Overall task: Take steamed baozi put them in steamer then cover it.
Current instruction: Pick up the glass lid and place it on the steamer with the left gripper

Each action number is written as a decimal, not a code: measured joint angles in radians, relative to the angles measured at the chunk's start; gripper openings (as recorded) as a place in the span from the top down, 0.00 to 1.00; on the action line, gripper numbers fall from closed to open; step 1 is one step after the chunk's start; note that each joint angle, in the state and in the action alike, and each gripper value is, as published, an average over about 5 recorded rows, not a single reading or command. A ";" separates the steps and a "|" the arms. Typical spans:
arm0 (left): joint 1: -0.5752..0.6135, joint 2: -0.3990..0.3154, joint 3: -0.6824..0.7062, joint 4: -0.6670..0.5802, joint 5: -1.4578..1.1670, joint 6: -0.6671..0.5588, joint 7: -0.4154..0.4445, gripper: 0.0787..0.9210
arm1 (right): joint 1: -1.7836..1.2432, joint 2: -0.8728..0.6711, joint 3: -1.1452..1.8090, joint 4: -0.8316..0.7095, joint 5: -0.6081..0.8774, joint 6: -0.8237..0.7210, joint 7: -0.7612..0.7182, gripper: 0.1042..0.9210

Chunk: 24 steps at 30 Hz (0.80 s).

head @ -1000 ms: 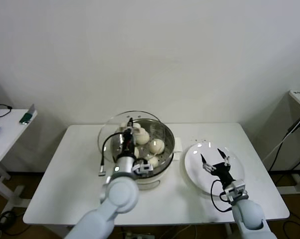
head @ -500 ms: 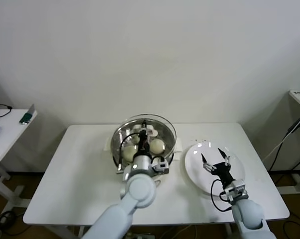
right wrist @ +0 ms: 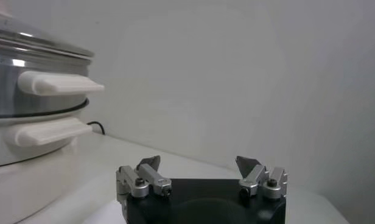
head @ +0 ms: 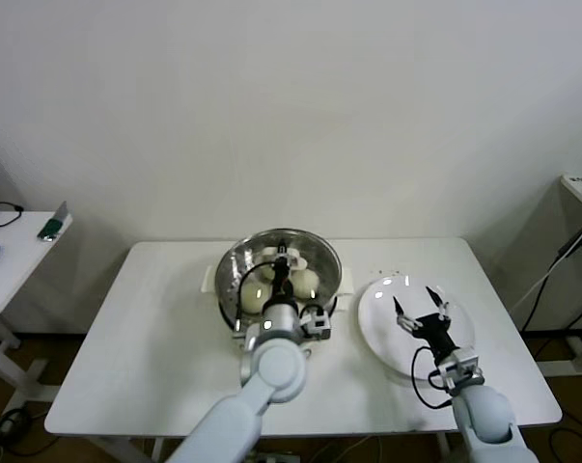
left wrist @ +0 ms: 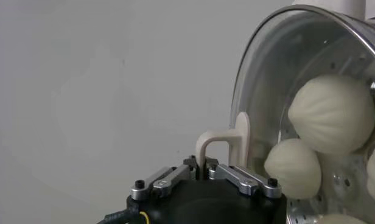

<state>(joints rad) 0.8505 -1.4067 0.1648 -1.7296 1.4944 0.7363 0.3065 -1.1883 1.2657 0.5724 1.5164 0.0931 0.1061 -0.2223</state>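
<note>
Cover [head: 280,262]: clear glass, cream handle, on steamer [head: 235,289]; left jaws clamp handle; right jaws wide.

cream baozi [left wrist: 331,114], shiny steel steamer [right wrist: 23,79], white plate [head: 377,323]

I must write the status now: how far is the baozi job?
Done: the baozi lie in the steamer. In hand: the left tool grips the glass cover by its handle, on the steamer. Left: let go. The right tool waits open over the plate.
</note>
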 measured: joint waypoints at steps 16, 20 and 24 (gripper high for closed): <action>0.007 -0.004 -0.011 0.027 0.008 0.000 -0.023 0.92 | 0.000 0.003 0.002 0.002 -0.001 0.000 -0.002 0.12; 0.013 -0.007 -0.012 0.031 0.006 0.000 -0.028 0.92 | -0.001 0.002 0.003 0.003 0.000 -0.001 -0.006 0.12; 0.014 -0.008 -0.014 0.034 0.001 0.000 -0.033 0.92 | -0.005 0.001 0.004 0.009 0.001 -0.005 -0.016 0.12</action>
<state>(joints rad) 0.8649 -1.4145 0.1511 -1.6953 1.4955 0.7365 0.2734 -1.1929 1.2665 0.5769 1.5251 0.0938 0.1012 -0.2379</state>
